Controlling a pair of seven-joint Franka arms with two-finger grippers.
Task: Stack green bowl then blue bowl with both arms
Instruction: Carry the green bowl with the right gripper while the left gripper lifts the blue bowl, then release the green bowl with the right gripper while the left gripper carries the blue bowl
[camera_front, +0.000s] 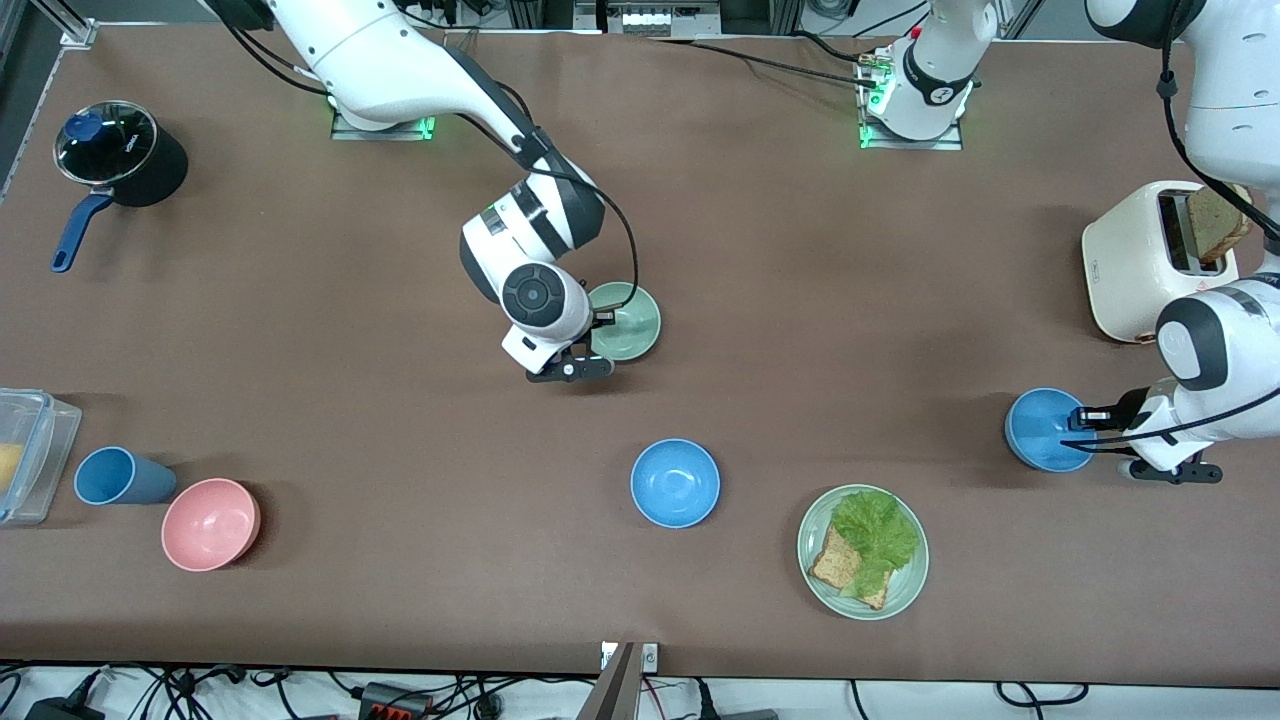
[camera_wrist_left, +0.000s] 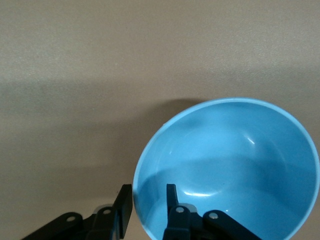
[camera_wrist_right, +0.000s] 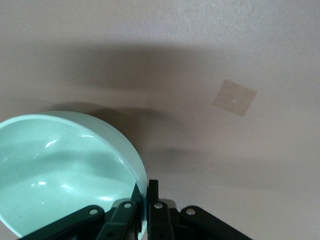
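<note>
The green bowl (camera_front: 630, 322) is at the table's middle. My right gripper (camera_front: 598, 335) is shut on its rim, one finger inside and one outside; the right wrist view shows the pinch (camera_wrist_right: 145, 192) on the bowl (camera_wrist_right: 65, 175). I cannot tell if the bowl rests on the table. A blue bowl (camera_front: 1040, 430) is toward the left arm's end. My left gripper (camera_front: 1082, 420) is open and straddles its rim; the left wrist view shows the gripper (camera_wrist_left: 148, 200) with one finger inside the bowl (camera_wrist_left: 235, 165) and one outside.
Its twin blue bowl (camera_front: 675, 483) sits nearer the front camera than the green bowl. A green plate (camera_front: 815, 570) with lettuce and bread lies beside it. A pink bowl (camera_front: 210, 523), blue cup (camera_front: 115, 477), clear container (camera_front: 30, 450), pot (camera_front: 120, 155) and toaster (camera_front: 1140, 270) stand around.
</note>
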